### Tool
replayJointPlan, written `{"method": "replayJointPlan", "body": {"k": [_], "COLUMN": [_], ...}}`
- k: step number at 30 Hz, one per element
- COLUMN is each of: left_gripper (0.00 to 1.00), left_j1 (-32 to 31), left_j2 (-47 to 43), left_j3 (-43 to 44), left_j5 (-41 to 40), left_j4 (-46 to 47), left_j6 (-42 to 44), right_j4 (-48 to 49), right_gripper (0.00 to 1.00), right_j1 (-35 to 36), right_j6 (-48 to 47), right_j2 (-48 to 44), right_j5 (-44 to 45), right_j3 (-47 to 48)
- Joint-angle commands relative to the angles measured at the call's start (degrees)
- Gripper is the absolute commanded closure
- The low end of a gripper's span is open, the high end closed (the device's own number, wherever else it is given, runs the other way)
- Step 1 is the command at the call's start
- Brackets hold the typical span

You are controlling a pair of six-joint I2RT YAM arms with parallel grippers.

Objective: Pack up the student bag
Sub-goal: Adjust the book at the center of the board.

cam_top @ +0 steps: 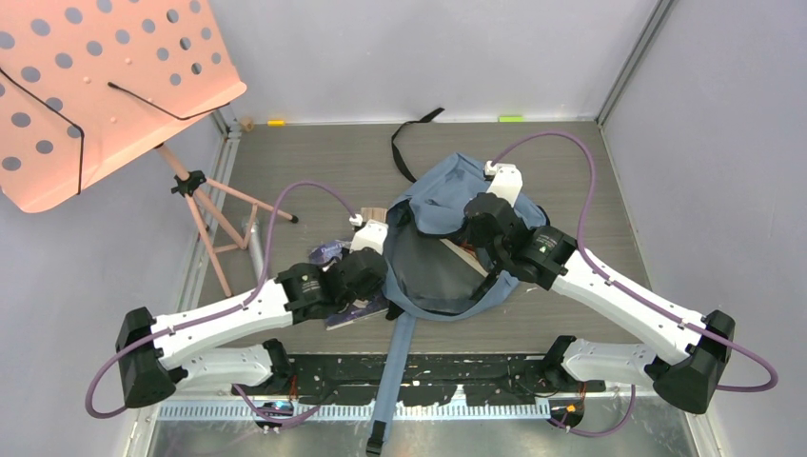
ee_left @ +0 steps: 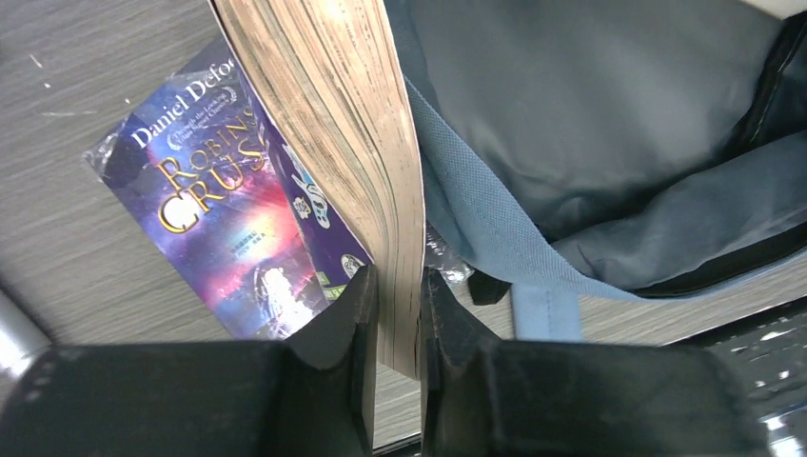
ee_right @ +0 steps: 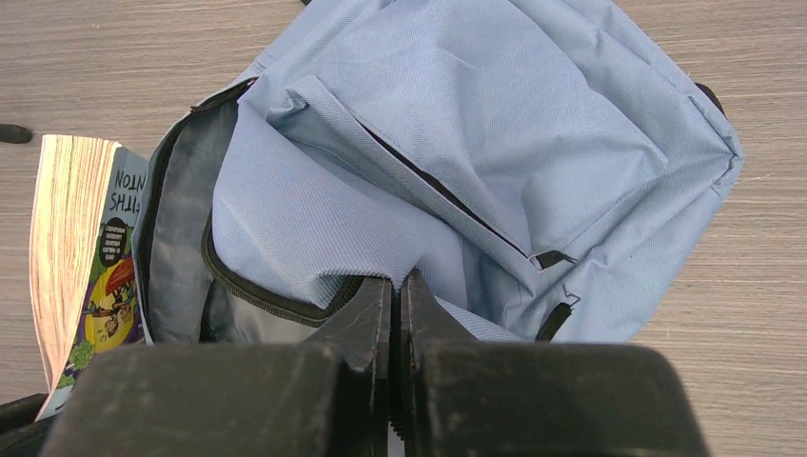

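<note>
- Centrally on the bench (cam_top: 314, 162) lay the student bag (cam_top: 438, 205), its dark mouth gaping toward 7 o'clock and one long strap (cam_top: 398, 371) trailing to 6 o'clock over the near edge.
- The left claw (ee_left: 397, 290), at the mouth's 9 o'clock, was nearly closed, its jaws pinching a thick paperback (ee_left: 333, 114) by a narrow bite on the yellowed page edge.
- The right claw (ee_right: 395, 286), at the mouth's 2 o'clock, was pressed almost fully together on a fold of the bag's zippered rim, seemingly holding the opening up.
- A Robinson Crusoe book (ee_left: 205, 205) lay flat on the bench beneath the held paperback, at its 8 o'clock.
- Likely trouble: with so small a bite, the heavy paperback might pivot or slip out as it swung toward the mouth.
- Its leading corner could snag the blue webbing or the zipper rim and push the soft bag away rather than enter.
- If the thin fabric slid from the right claw, the mouth would probably sag shut.
</note>
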Motion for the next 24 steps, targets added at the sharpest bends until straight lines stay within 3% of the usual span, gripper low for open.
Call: {"method": "replayJointPlan", "body": {"k": [1,12,24], "left_gripper": [0.84,0.54,0.41], "left_j1": [-0.21,-0.14,0.37], "left_j2": [-1.63,1.10,2.64], "left_j3": [-2.84,-1.30,-3.06], "left_j5": [0.63,-6.87,-11.49], "left_j4": [4.53,-1.95,4.10], "left_j6": [-6.50,-8.80,-8.29], "right_j4": [3.16,3.69,4.19], "right_gripper": [0.99,1.00,1.00], "right_j1": [-0.35,-0.35,-0.35], "right_j6": [0.33,0.74,1.00], "right_j2": [-1.79,-2.57,-1.93], "right_j5": [1.23,0.58,-0.21], "right_j3": [0.36,-0.23,-0.54]}}
